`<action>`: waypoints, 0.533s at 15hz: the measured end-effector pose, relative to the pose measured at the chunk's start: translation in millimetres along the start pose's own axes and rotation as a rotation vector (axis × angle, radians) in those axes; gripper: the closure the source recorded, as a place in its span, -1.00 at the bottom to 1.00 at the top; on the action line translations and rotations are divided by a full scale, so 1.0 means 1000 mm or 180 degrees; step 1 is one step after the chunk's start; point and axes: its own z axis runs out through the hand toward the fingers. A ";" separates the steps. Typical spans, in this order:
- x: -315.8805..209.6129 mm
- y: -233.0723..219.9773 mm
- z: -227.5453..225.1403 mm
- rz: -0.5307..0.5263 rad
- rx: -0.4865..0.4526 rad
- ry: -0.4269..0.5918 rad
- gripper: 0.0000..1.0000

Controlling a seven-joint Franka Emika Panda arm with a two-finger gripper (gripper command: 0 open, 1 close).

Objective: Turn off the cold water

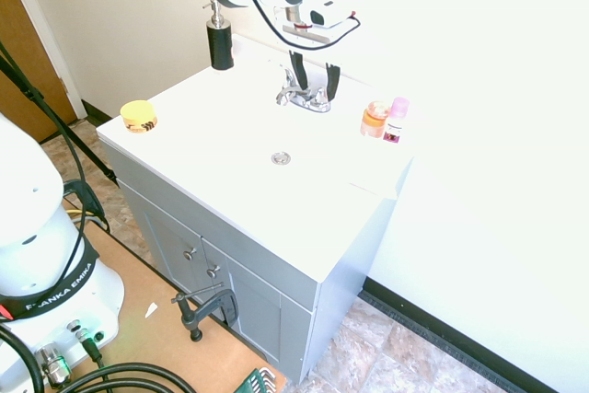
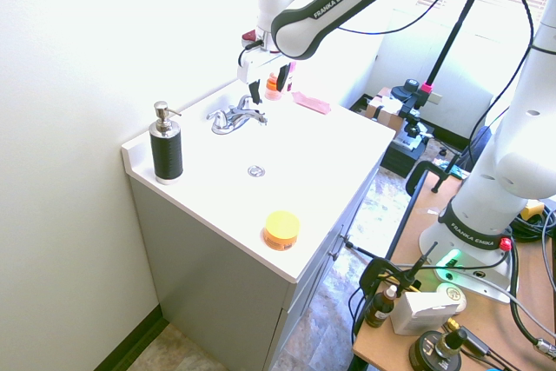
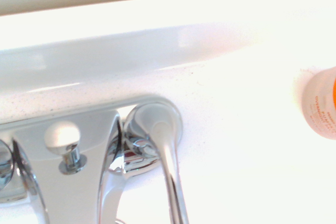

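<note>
A low chrome faucet [image 1: 304, 97] sits at the back of the white sink top [image 1: 212, 126]. The cold water handle [image 1: 323, 96] is the lever on the side nearer the orange bottle, and it also shows as the cold water handle [image 2: 257, 115]. My gripper [image 1: 313, 82] hangs just above it, open, one dark finger on each side of that end of the faucet. Up close, the cold water handle [image 3: 157, 129] is a round chrome cap with a lever, beside the spout [image 3: 107, 182]. I see no water stream.
A black pump bottle [image 1: 219, 39] stands at the sink top's back corner. An orange bottle [image 1: 375, 120] and a pink-capped bottle [image 1: 397, 120] stand beside the faucet. A yellow tub [image 1: 139, 117] sits on the front corner. The drain [image 1: 281, 158] lies in front of the spout.
</note>
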 end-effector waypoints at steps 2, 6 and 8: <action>0.005 0.002 0.006 0.0030 -0.0030 -0.0002 -1.00; 0.009 0.004 0.010 0.0030 -0.0053 0.0026 -1.00; 0.012 0.005 0.009 0.0043 -0.0060 0.0089 -1.00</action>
